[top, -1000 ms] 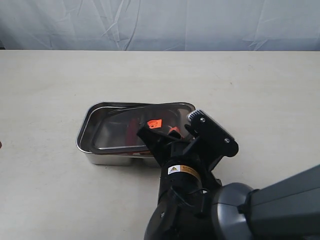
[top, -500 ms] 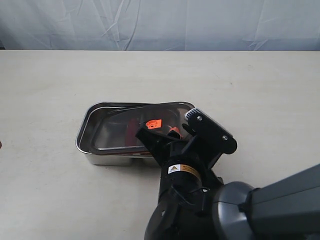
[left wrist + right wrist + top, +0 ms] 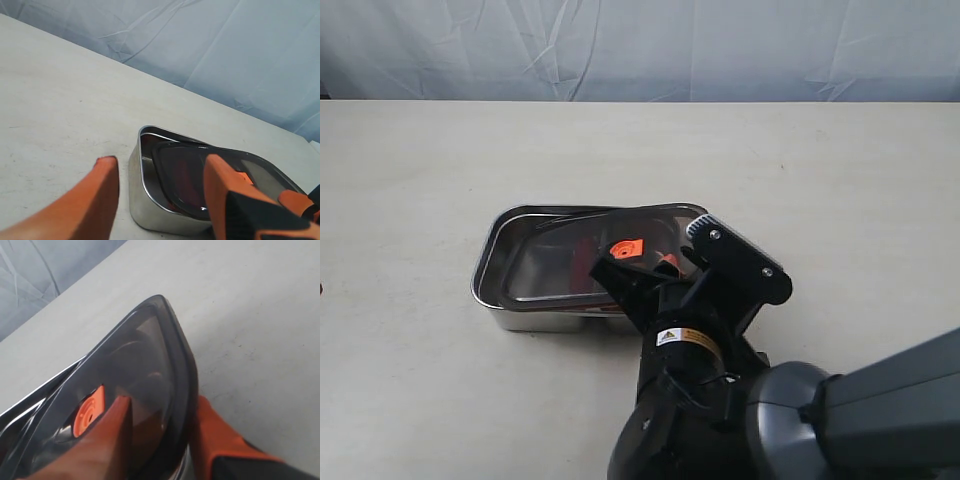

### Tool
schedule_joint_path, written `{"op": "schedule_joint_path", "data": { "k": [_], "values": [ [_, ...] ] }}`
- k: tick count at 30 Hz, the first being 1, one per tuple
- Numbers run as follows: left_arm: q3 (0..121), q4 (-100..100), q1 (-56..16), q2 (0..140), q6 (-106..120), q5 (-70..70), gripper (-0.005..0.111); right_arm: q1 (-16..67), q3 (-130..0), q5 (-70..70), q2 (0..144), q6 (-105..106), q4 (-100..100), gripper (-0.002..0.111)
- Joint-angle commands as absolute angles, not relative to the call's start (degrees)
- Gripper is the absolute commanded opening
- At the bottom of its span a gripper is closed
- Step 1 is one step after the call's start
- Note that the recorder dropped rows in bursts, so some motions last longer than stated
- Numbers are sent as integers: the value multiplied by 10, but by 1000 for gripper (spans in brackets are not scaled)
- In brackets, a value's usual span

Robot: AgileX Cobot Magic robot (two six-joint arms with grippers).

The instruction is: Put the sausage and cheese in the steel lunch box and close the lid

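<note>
Sitting on a wide pale tabletop (image 3: 820, 170), with a blue cloth (image 3: 640, 50) hanging well behind the steel lunch box (image 3: 495, 275). Leaning in over the box's near right corner with the bulky black right arm (image 3: 700, 400), blocking that corner in the exterior view. Holding the dark lid (image 3: 570, 255) tilted over the box, not seated on its rim. Pinching the right gripper (image 3: 162, 402) fingers (image 3: 110, 440) together on the lid's right edge. Hovering the left gripper (image 3: 161, 160) well off to the box's left, fingers (image 3: 100, 200) apart, gripping nothing. Showing the orange valve (image 3: 625, 247) mid-lid, and a red blur (image 3: 585, 250) inside the box beneath it.
</note>
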State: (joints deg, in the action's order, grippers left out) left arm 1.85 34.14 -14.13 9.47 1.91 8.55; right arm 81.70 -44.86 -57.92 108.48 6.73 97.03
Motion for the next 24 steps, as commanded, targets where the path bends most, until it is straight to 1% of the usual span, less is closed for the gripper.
{"op": "schedule_joint_path", "data": {
  "k": [1, 19, 24],
  "values": [
    [17, 339, -144, 96, 22, 79, 50, 819, -437, -524, 1099, 151, 999, 30],
    [17, 338, -144, 96, 22, 79, 50, 819, -436, -509, 1092, 180, 999, 30],
    [17, 338, -144, 96, 22, 78, 50, 819, -436, -544, 1077, 192, 999, 30]
  ]
}}
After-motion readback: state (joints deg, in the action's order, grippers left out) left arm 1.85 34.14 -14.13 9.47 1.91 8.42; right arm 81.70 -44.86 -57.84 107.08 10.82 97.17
